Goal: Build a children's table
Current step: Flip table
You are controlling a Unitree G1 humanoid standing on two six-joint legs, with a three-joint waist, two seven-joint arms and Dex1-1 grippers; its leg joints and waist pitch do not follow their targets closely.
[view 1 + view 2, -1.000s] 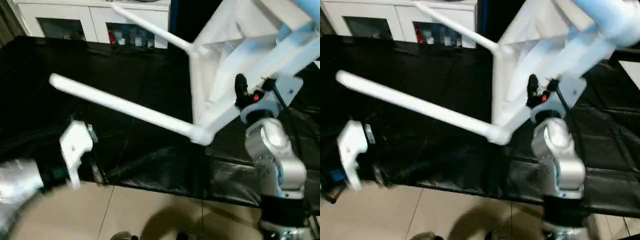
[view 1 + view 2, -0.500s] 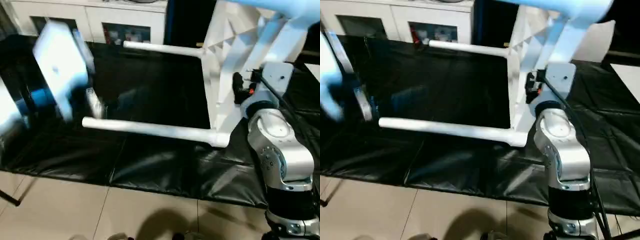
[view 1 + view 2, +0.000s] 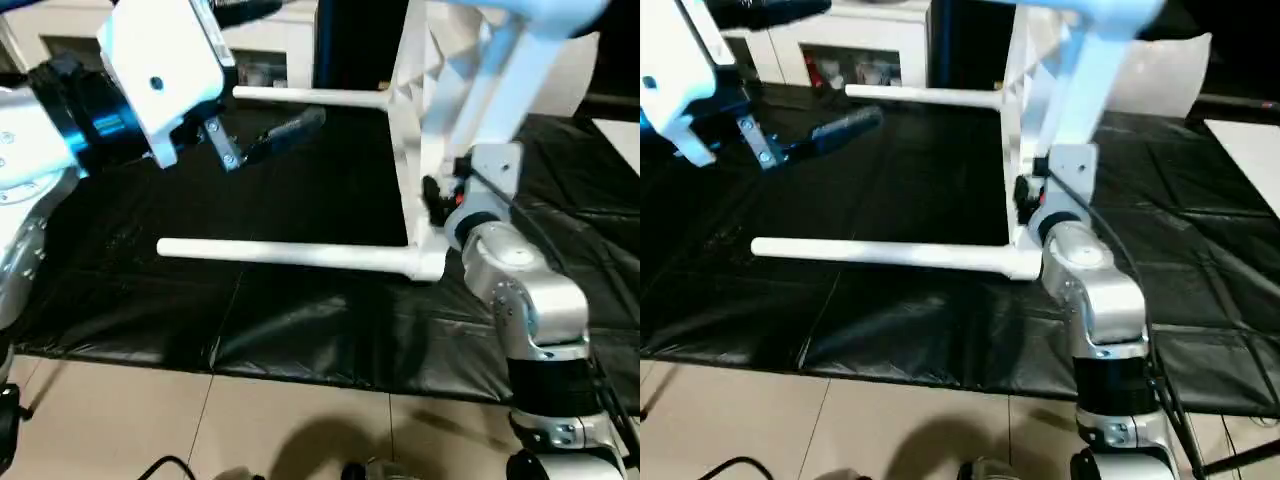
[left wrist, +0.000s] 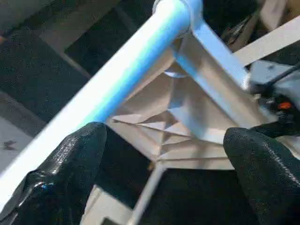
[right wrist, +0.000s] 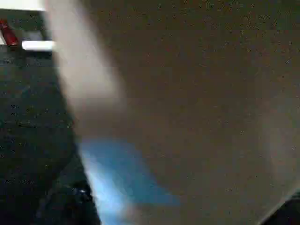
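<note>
**Spotter:** Where's the table from your end effectors?

**Operator:** The table (image 3: 425, 120) is tipped on its side on the black tabletop (image 3: 300, 320). Its square top stands on edge, and I count at least 3 legs fitted. The near leg (image 3: 290, 254) and the far leg (image 3: 310, 96) both run level, long axes pointing away from the top toward my left arm's side. An upper leg (image 4: 112, 89) slants right in front of my left end effector (image 3: 262, 142), and in the left wrist view it passes close by 1 finger (image 4: 65, 164).

**Spotter:** Jaws?

**Operator:** The left end effector is spread wide and holds nothing. The right end effector I can't judge; my right forearm (image 3: 515, 290) sits against the top's lower corner and its wrist view is mostly brownish blur.

**Spotter:** Which arm takes the next move?

**Operator:** My guess is the left. The upper leg lies just ahead of its fingers and across the gap, so it's the nearer arm.
</note>
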